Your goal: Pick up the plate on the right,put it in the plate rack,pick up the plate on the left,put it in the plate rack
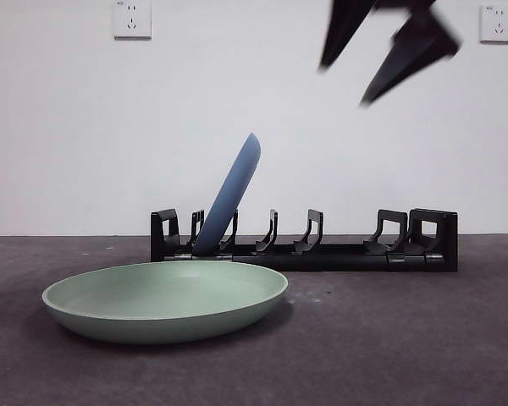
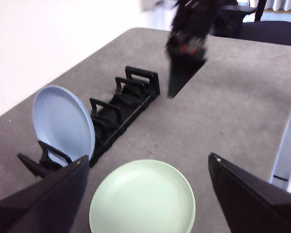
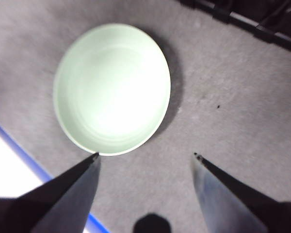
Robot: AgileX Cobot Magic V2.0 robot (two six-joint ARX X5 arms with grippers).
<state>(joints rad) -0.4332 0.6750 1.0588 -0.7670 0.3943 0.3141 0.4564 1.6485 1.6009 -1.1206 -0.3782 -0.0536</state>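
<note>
Blue plate's racked, green one's still flat on the table.
Round pale-green plate [image 1: 165, 300] lies lower left, before the long black plastic plate rack [image 1: 339, 249]; right gripper [image 1: 388, 57] and left gripper [image 2: 145, 194], jaws spread, may skid off its low rim or nudge the leaning blue plate [image 1: 233, 190].

A grey table [image 1: 406, 338] is seen under everything, with a white wall [image 1: 85, 127] behind it. Two white wall sockets are seen up high, one [image 1: 132, 19] at eleven o'clock and one [image 1: 498, 23] at two o'clock. A dark chair [image 2: 269, 31] is seen past the table's far edge.

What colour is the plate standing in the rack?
Light blue plate; clearest in the left wrist view.
</note>
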